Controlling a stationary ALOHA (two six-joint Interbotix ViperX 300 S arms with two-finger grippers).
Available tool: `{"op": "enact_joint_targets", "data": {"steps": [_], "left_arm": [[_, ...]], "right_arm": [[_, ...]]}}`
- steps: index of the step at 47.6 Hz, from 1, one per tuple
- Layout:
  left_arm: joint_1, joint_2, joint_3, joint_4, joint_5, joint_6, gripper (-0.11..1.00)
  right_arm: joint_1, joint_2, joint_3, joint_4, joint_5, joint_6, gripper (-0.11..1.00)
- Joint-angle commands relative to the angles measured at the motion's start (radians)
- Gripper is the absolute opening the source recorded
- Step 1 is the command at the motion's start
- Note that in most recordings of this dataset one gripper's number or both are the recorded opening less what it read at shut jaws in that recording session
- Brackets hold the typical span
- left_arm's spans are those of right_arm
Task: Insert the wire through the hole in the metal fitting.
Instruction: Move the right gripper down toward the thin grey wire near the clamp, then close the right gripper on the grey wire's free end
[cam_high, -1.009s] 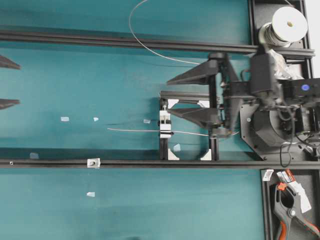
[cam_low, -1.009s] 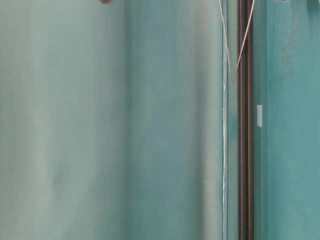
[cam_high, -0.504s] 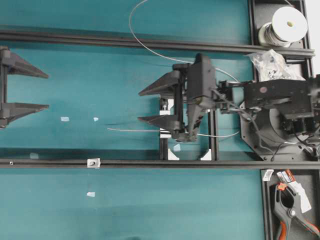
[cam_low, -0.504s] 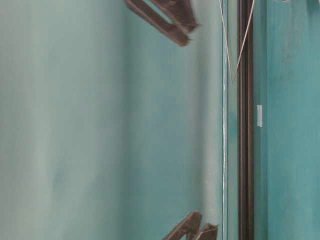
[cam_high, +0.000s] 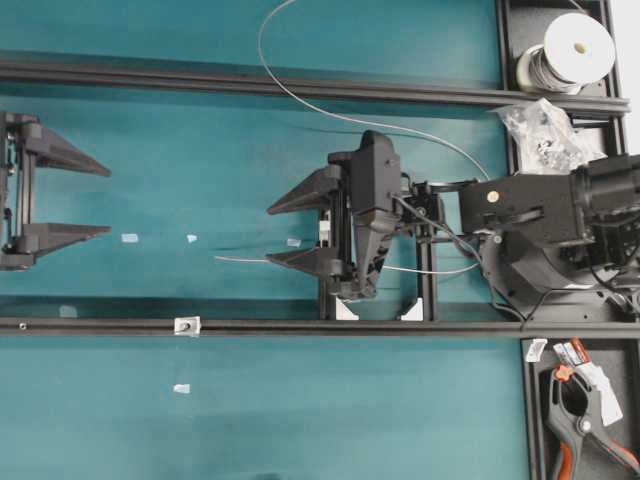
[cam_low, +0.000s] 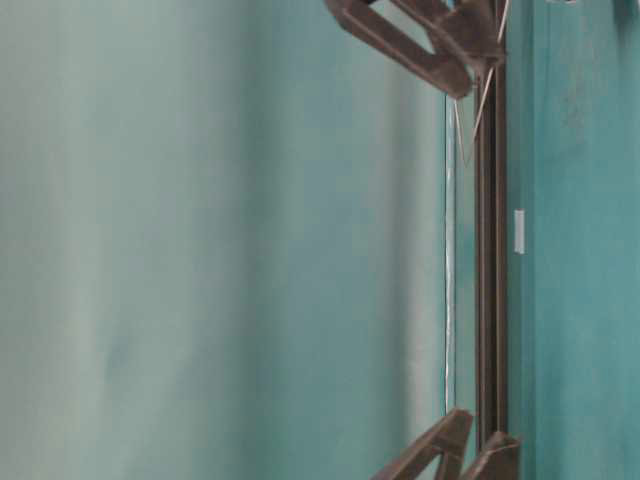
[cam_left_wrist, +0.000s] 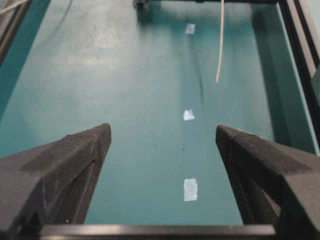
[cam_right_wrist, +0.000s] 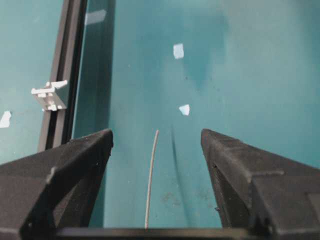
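Observation:
The wire (cam_high: 300, 100) arcs from the top edge down to the right, and its straight free end (cam_high: 240, 259) lies on the teal mat pointing left. The metal fitting (cam_high: 186, 325) sits on the lower black rail, below and left of that end. My right gripper (cam_high: 270, 236) is open, and in the right wrist view the wire (cam_right_wrist: 151, 175) runs between its fingers (cam_right_wrist: 156, 137) untouched, with the fitting (cam_right_wrist: 50, 96) to the left on the rail. My left gripper (cam_high: 100, 198) is open at the far left, empty (cam_left_wrist: 163, 135), facing the wire tip (cam_left_wrist: 219, 55).
Two black rails (cam_high: 300, 88) (cam_high: 400, 327) cross the mat. A small black frame with white corner brackets (cam_high: 345, 305) stands under the right arm. Pale tape scraps (cam_high: 129, 238) dot the mat. A wire spool (cam_high: 578, 45), a plastic bag (cam_high: 545, 130) and an orange-handled clamp (cam_high: 585, 420) sit at the right.
My right gripper has swung left from over the small frame to just right of the wire's free end. My left gripper has come further into view from the left edge. Both stay open.

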Motion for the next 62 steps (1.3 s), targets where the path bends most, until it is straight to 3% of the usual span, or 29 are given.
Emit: {"op": "enact_joint_targets", "data": {"steps": [1, 17, 62], "left_arm": [[-0.006, 0.015, -0.009, 0.003, -0.035, -0.002, 0.78], [-0.008, 0.078, -0.028, 0.002, -0.072, -0.011, 0.78], [-0.008, 0.08, -0.028, 0.002, -0.084, -0.011, 0.78]], "right_arm": [[0.003, 0.012, -0.012, 0.002, -0.015, 0.009, 0.81], [0.005, 0.1, -0.041, 0.002, -0.014, 0.029, 0.81], [0.026, 0.232, -0.095, 0.002, 0.011, 0.055, 0.81]]}}
